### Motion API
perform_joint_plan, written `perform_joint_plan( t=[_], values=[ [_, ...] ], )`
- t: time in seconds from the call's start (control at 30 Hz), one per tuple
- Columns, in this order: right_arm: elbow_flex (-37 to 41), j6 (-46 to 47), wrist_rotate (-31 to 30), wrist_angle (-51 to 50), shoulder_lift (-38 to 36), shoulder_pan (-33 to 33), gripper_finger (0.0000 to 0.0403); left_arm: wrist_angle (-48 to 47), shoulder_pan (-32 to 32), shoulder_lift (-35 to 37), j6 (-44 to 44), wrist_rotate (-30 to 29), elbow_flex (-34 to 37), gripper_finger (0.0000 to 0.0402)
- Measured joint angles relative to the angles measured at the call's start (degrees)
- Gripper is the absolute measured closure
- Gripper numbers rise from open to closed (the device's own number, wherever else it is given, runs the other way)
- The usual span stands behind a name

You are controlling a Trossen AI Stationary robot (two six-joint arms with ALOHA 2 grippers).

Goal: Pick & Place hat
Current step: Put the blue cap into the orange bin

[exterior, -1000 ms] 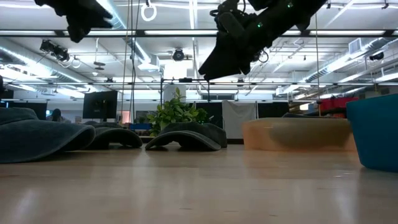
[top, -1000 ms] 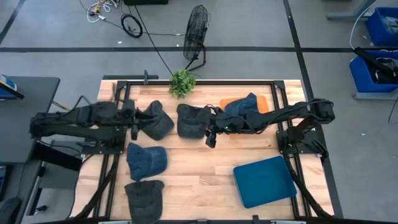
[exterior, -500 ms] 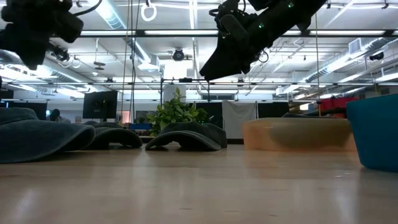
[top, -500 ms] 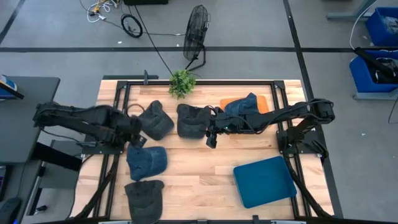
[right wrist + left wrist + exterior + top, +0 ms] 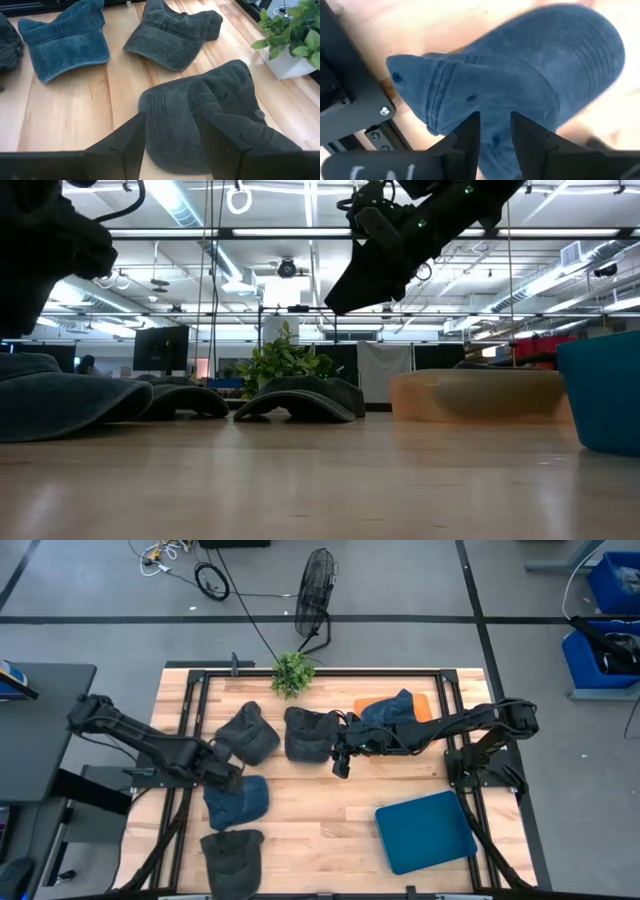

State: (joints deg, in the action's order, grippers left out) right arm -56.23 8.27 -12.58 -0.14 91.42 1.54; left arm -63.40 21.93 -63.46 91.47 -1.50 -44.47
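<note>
Across the wooden table (image 5: pixel 320 820) in the high view, five caps are lying. A blue cap (image 5: pixel 237 800) is sitting at lower left, a dark cap (image 5: pixel 231 851) below it at the bottom edge, a grey cap (image 5: pixel 250 734) at upper left, a dark cap (image 5: pixel 308 734) at centre, and a blue cap (image 5: pixel 392 708) is resting on an orange tray (image 5: pixel 425 710) at upper right. One teal tray (image 5: pixel 424 830) is lying at lower right, holding nothing. One potted plant (image 5: pixel 292 672) is standing at the top edge of the table, and one fan (image 5: pixel 317 590) is standing on the floor beyond it.

Two arms are reaching inward. The left gripper (image 5: pixel 228 780) is hovering at the upper rim of the lower-left blue cap; in its wrist view its fingers (image 5: pixel 470 135) are standing slightly parted over that cap's crown, gripping nothing. The right gripper (image 5: pixel 338 762) is hanging just right of the central dark cap, its fingers (image 5: pixel 125 145) parted and holding nothing, that cap showing between them.
</note>
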Motion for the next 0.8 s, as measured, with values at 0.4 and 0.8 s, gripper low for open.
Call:
perform_joint_plan(
  t=[0.4,0.8],
  values=[
    [0.0,-0.1,-0.02,-1.61,0.0,0.0,0.0218,2.83,0.57,-4.19,12.25,-4.43,0.0,0.0291],
    [0.0,-0.72,-0.02,-5.87,0.0,0.0,0.0218,3.4,0.55,-11.72,20.49,-4.72,0.0,0.0291]
  ],
)
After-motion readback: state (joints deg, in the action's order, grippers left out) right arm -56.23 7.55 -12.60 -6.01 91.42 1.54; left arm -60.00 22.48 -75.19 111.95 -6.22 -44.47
